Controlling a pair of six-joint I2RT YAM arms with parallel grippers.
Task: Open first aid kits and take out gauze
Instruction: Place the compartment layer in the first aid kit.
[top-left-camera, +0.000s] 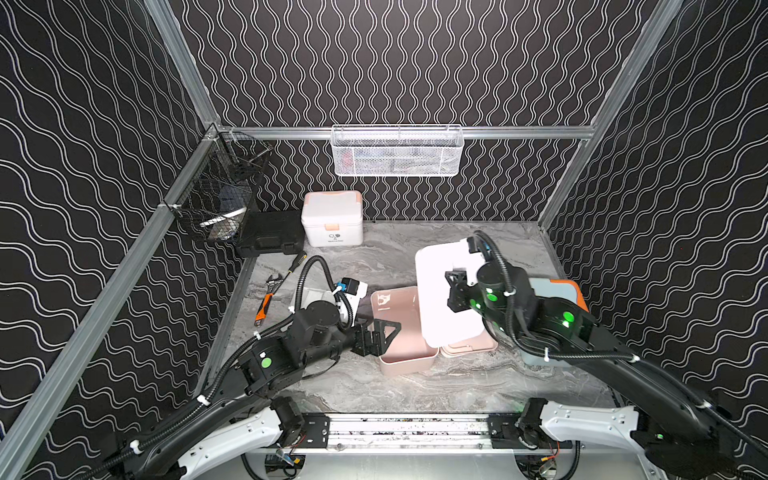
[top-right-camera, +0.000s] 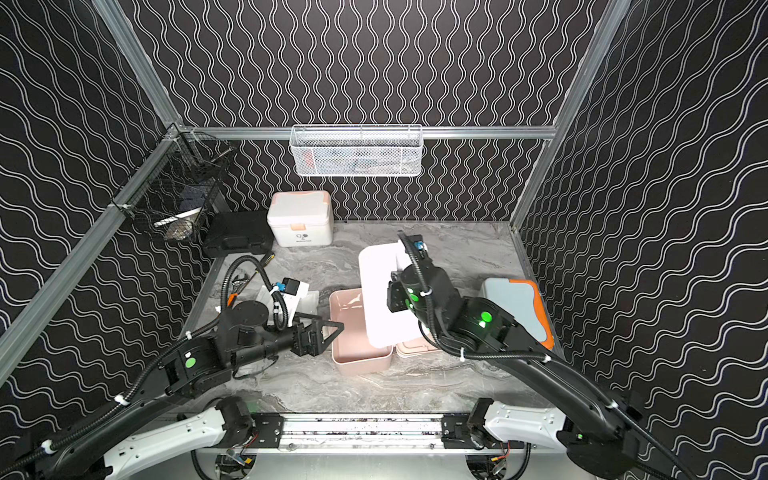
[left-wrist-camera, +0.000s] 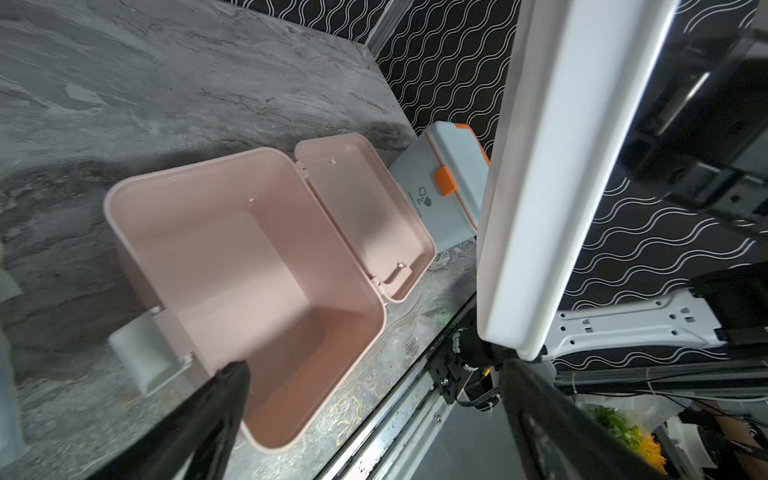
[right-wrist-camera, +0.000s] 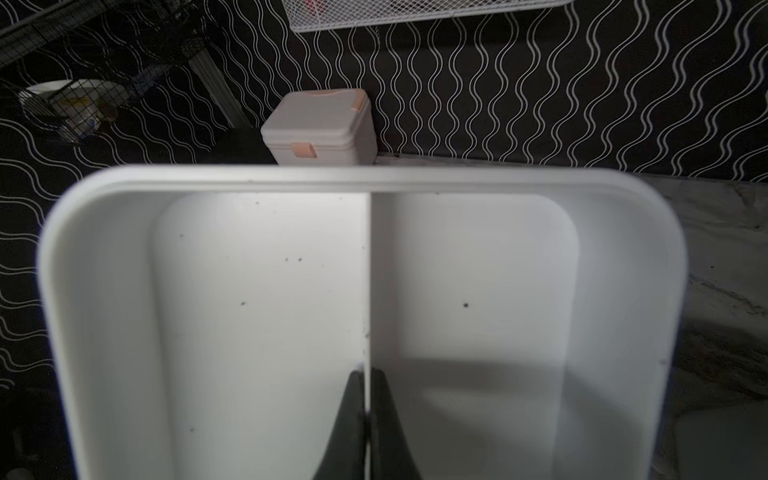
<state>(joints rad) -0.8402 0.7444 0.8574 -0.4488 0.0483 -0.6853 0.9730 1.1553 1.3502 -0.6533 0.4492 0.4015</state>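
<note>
One pink kit (left-wrist-camera: 199, 232) lies open, left gripper (top-left-camera: 381, 332) spread at its rim, right gripper (right-wrist-camera: 366, 374) pinching a white tray (right-wrist-camera: 291, 176) above.

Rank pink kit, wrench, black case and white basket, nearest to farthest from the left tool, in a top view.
1. Pink kit: open, right at the left tool.
2. Wrench: on the table, to the tool's left.
3. Black case: back left corner.
4. White basket: up on the back wall.
</note>
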